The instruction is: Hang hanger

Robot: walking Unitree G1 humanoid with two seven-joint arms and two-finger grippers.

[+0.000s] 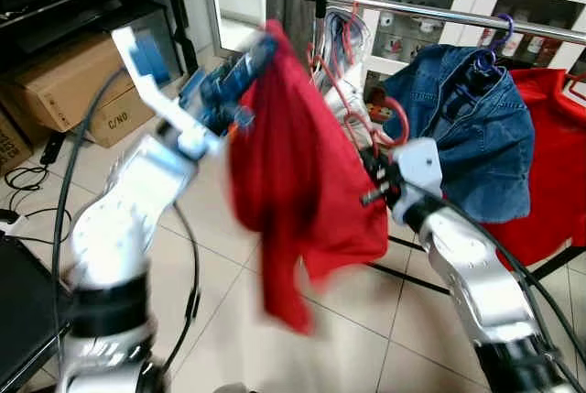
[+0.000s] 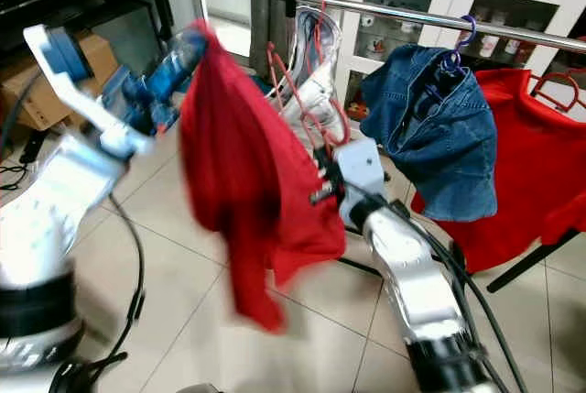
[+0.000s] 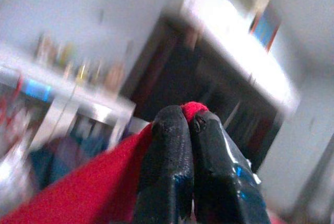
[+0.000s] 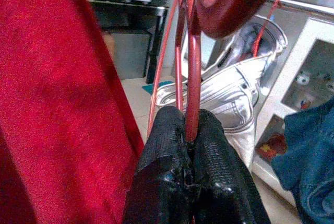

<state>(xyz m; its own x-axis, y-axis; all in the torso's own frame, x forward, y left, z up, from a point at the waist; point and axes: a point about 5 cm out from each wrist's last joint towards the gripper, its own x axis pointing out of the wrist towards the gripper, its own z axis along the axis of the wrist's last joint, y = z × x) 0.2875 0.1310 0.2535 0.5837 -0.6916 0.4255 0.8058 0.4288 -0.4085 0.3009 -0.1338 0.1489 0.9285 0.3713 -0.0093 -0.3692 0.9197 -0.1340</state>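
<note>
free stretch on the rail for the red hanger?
Bare rail between the white jeans and the denim jacket. Crowded beyond: jacket touches the hung red shirt. Right tool grips the red hanger; left tool pinches the red garment.

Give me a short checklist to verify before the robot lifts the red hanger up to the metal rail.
1. Right pincer shut on the red wire hanger: ok.
2. Left pincer shut on the red cloth garment: ok.
3. Hanger hook already over the silver metal rail: not ok.
4. Free rail space left of the blue denim jacket: ok.
5. Garment seated properly on the hanger: cannot tell.
</note>
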